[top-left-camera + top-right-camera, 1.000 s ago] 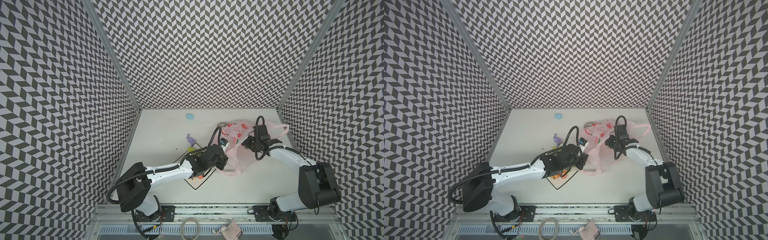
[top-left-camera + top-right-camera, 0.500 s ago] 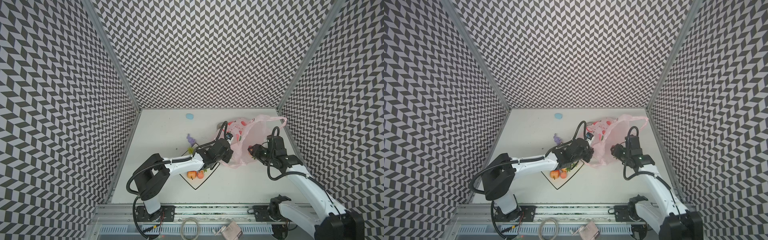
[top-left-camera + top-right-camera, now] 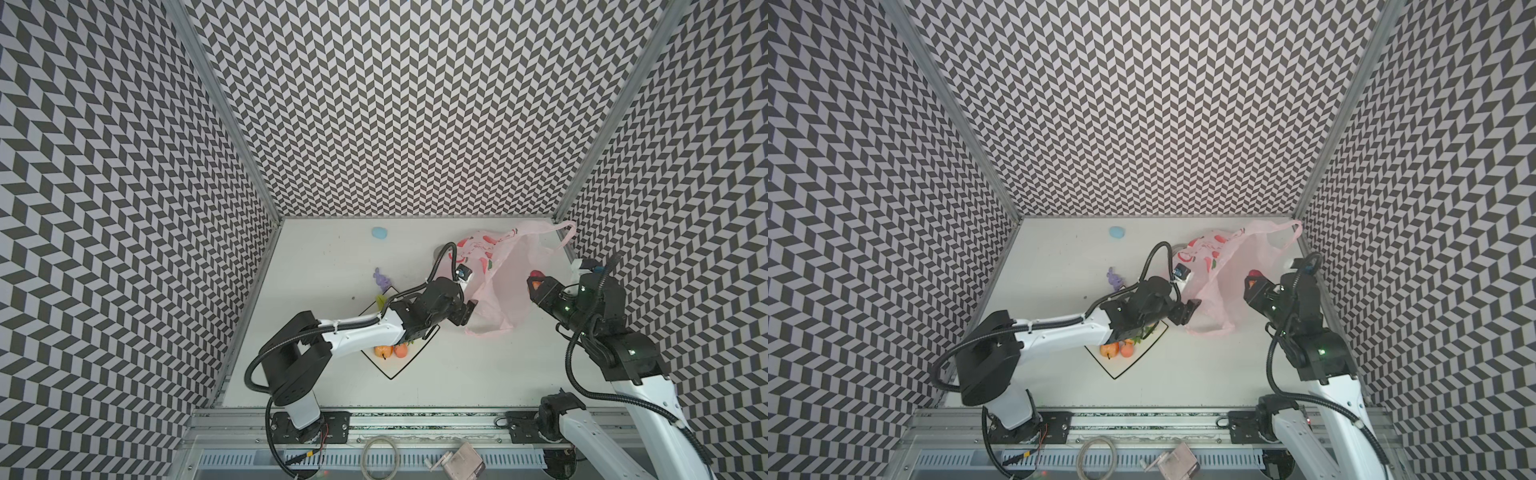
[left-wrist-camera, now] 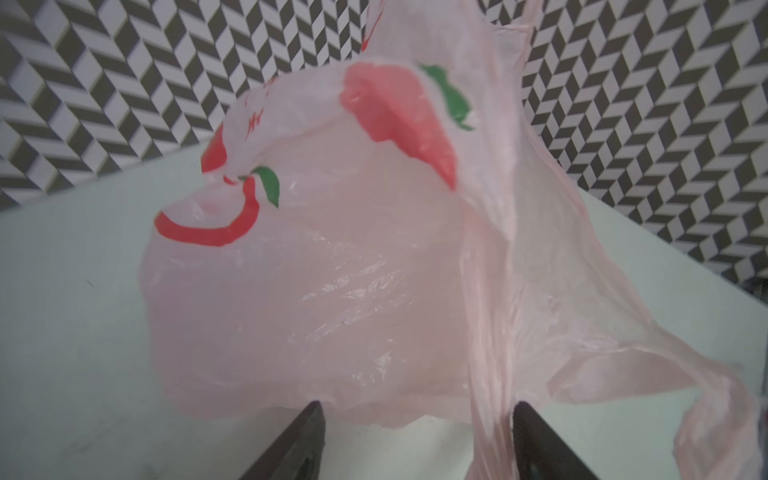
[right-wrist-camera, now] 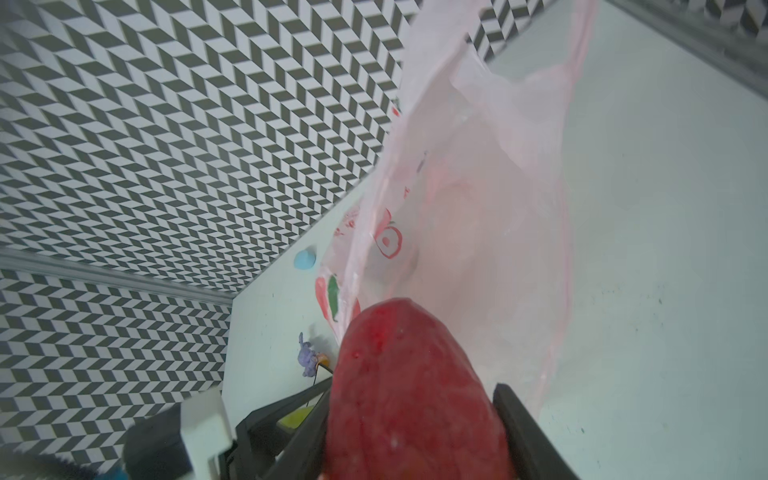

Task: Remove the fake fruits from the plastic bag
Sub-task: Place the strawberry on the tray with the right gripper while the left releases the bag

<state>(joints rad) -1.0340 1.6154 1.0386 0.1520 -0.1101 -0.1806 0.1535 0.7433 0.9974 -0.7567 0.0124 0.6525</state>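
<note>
Your right gripper (image 3: 535, 286) is part closed on a red fruit (image 5: 407, 374), pinched between both fingers just beside the plastic bag (image 3: 507, 286). Your left gripper (image 4: 413, 419) has its jaws well apart and grips nothing, with a strip of the bag's handle lying against one finger. The pink bag sits crumpled on the table (image 3: 457, 382) between your two arms. Two orange fruits (image 3: 390, 351) lie on the white plate (image 3: 392, 373), partly under the left arm

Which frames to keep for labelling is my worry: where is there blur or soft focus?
Right wrist view: the red fruit in the right gripper is too near, soft; left wrist view: the plastic bag looks slightly smeared; both top views: sharp, evenly lit, faint shadows only.
</note>
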